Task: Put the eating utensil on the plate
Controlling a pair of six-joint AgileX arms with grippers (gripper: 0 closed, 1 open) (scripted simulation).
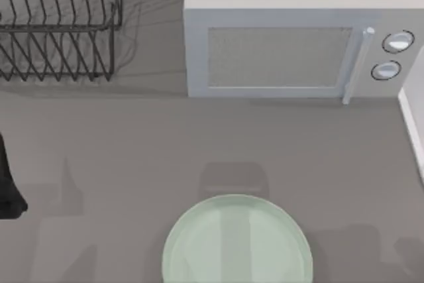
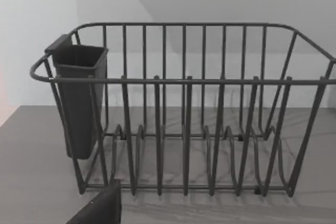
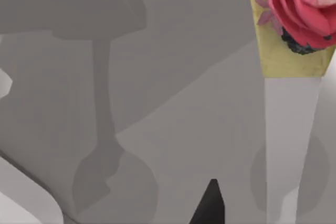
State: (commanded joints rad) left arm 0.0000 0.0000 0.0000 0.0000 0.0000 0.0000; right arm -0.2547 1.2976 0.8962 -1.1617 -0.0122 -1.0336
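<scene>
- The plate (image 1: pixel 199 250) is pale green and round. It sits flat on the grey worktop (image 1: pixel 119 137) at the near edge of the top view, about mid-width. Its near part is cut off by the edge of the picture, and pale glossy streaks run across its face.
- Straight behind it, well apart, there's a white microwave (image 1: pixel 278 57) that runs from the middle over to the right side. The door is closed, with an upright bar handle (image 1: pixel 356 64) and two round knobs (image 1: pixel 392 56) just right of it.
- A dark wire dish rack (image 1: pixel 59 24) stands in the far left corner, well away from the plate and left of the microwave.
- The left arm (image 1: pixel 8 187) is a black shape at the left edge of the top view, about level with the gap between rack and plate.
- The left wrist view looks straight at the rack (image 2: pixel 184 114). It stands upright on the worktop, with a dark square cutlery cup (image 2: pixel 79 100) hung on one end. A dark bit of the left end effector (image 2: pixel 100 209) pokes in at the edge. I can't tell if it's apart or together.
- The right wrist view has grey worktop (image 3: pixel 173 77) with soft shadows on it, plus the white eating utensil with a pink flower (image 3: pixel 294 1) on its yellowish end (image 3: pixel 286 53).
- A black tip of the right end effector (image 3: pixel 209 205) is over that grey surface. Same deal here, I can't tell its state.
</scene>
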